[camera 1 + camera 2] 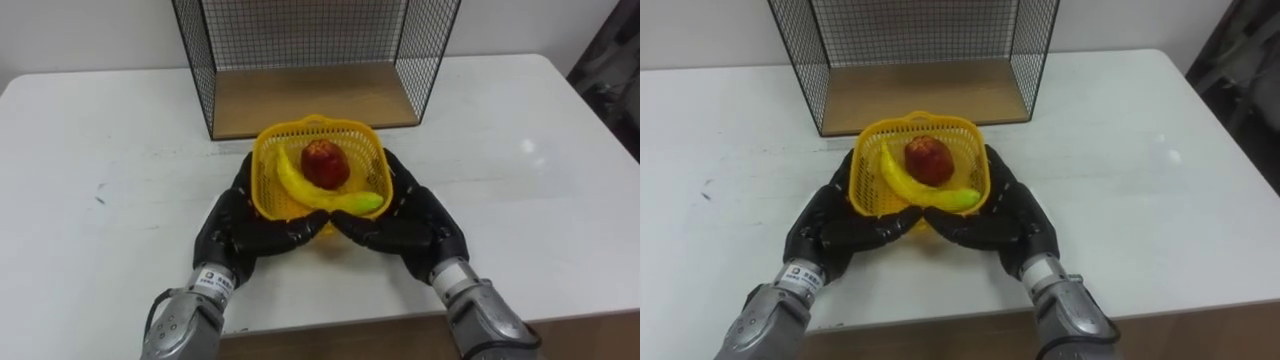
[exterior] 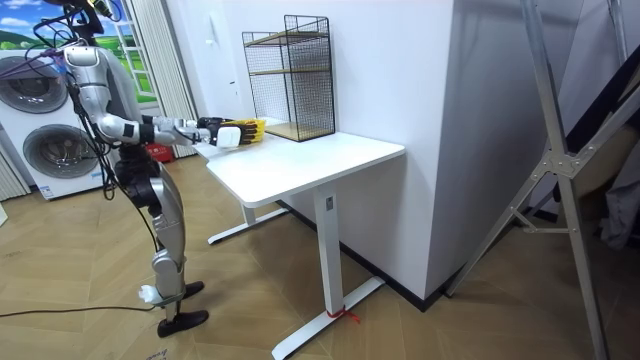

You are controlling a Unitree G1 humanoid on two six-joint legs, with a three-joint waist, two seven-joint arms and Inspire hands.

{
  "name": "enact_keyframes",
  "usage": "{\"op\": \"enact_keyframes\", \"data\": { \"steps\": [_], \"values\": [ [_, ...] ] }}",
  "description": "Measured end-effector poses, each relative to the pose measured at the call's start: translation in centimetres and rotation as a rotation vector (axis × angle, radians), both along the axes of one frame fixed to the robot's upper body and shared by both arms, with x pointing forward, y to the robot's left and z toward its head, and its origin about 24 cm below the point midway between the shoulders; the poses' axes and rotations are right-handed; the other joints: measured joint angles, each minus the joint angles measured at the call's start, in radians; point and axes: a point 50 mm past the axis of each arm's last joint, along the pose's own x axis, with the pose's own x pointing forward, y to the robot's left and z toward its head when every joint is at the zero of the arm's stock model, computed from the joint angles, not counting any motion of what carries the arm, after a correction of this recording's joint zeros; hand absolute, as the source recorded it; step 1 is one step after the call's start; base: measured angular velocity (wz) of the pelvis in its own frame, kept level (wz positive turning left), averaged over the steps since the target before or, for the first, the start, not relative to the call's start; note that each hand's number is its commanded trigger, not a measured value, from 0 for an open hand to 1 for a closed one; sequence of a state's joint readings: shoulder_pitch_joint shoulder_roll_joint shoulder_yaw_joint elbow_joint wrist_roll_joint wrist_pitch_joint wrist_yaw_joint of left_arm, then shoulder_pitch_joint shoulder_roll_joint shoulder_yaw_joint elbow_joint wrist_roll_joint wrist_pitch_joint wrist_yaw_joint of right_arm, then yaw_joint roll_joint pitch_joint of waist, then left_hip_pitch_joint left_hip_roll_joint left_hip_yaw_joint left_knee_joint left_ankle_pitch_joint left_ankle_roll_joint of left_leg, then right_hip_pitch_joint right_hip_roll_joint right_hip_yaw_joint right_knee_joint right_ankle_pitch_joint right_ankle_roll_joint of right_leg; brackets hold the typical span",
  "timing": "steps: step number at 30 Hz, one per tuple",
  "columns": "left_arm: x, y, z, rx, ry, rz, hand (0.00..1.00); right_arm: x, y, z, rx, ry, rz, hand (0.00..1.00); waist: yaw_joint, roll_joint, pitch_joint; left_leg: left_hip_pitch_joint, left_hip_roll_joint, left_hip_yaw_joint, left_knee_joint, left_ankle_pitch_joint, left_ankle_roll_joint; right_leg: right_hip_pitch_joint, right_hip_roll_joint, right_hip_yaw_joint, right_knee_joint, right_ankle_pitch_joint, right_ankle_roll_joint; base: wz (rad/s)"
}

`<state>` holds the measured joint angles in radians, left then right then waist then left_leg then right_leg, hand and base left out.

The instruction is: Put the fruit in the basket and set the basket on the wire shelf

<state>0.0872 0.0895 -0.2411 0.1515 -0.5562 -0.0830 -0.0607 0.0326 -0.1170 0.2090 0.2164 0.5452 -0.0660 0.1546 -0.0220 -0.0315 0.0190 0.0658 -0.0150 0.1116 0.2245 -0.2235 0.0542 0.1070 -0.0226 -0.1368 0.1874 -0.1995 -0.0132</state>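
Both eye views look steeply down, close, at table [image 1: 100, 150] and wire shelf [image 1: 310, 100]; the distant room view shares both, side-on.

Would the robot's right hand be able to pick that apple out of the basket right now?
Probably not yet. Nothing covers the apple, but the right hand is cupped round the basket, holding it together with the left hand; it would have to let go first.
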Motion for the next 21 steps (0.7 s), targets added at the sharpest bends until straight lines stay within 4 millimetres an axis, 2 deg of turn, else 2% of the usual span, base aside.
{"op": "enact_keyframes", "data": {
  "steps": [8,13,21],
  "values": [
    [0.4,-0.1,0.6,-0.002,-0.035,0.000,0.00,0.6,0.1,1.2,-0.024,-0.053,0.003,0.00,0.000,0.001,0.0003,-0.009,0.000,0.000,0.006,0.000,0.000,-0.006,0.000,0.000,0.001,0.000,0.000,0.00],
    [0.8,-0.1,1.1,-0.003,-0.066,0.003,0.00,1.7,0.3,2.3,-0.056,-0.101,0.004,0.00,-0.001,0.001,0.0005,-0.010,0.002,0.009,0.007,0.000,0.000,-0.006,0.001,-0.001,0.001,0.000,0.000,0.00],
    [1.7,-0.3,3.4,-0.013,-0.165,0.000,0.00,2.1,0.3,4.4,-0.053,-0.201,-0.020,0.00,-0.001,0.008,0.0004,-0.027,0.002,0.009,0.009,0.000,0.000,-0.021,0.005,0.002,-0.001,0.003,-0.001,0.00]
  ]
}}
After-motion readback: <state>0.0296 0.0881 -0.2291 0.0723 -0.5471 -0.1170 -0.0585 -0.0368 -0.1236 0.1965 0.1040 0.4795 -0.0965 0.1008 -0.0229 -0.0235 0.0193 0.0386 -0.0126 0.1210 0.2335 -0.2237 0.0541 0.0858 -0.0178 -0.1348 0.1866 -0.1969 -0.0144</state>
